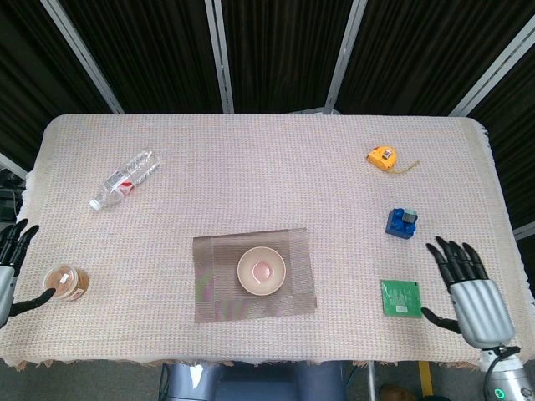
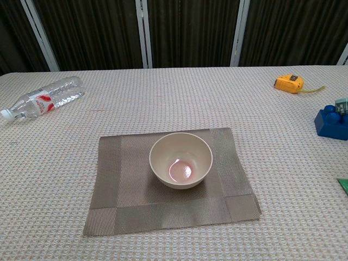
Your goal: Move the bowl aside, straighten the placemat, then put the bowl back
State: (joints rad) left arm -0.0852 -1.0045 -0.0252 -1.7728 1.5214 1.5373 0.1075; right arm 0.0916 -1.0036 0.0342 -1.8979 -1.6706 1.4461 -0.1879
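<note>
From the head view I look down on a table (image 1: 276, 159) covered in a pale woven cloth, its near edge running along the bottom and dark panels behind its far edge. The placemat (image 1: 253, 274) lies near the front edge at the middle, slightly askew, its left side dipping toward me. The bowl (image 1: 261, 270) sits on the mat's middle. Bare cloth spreads wide on both sides of the mat and behind it. To the far left lies a bottle (image 1: 124, 179) on its side; at the front left corner stands a small jar (image 1: 66, 281). On the right, well apart from the mat, are a yellow tape measure (image 1: 381, 156), a blue block (image 1: 401, 222) and a green card (image 1: 400, 297) near the front edge. My right hand (image 1: 468, 292) hovers just beside the card, over the front right corner, palm down, fingers spread and pointing away from me, holding nothing. My left hand (image 1: 10, 271) shows only partly at the left edge, beside the jar, fingers apart and empty. From the chest view the mat (image 2: 168, 179) and bowl (image 2: 180, 160) fill the middle, with the bottle (image 2: 42, 98) far left, the tape measure (image 2: 289, 83) and block (image 2: 331, 122) on the right; neither hand shows here.
</note>
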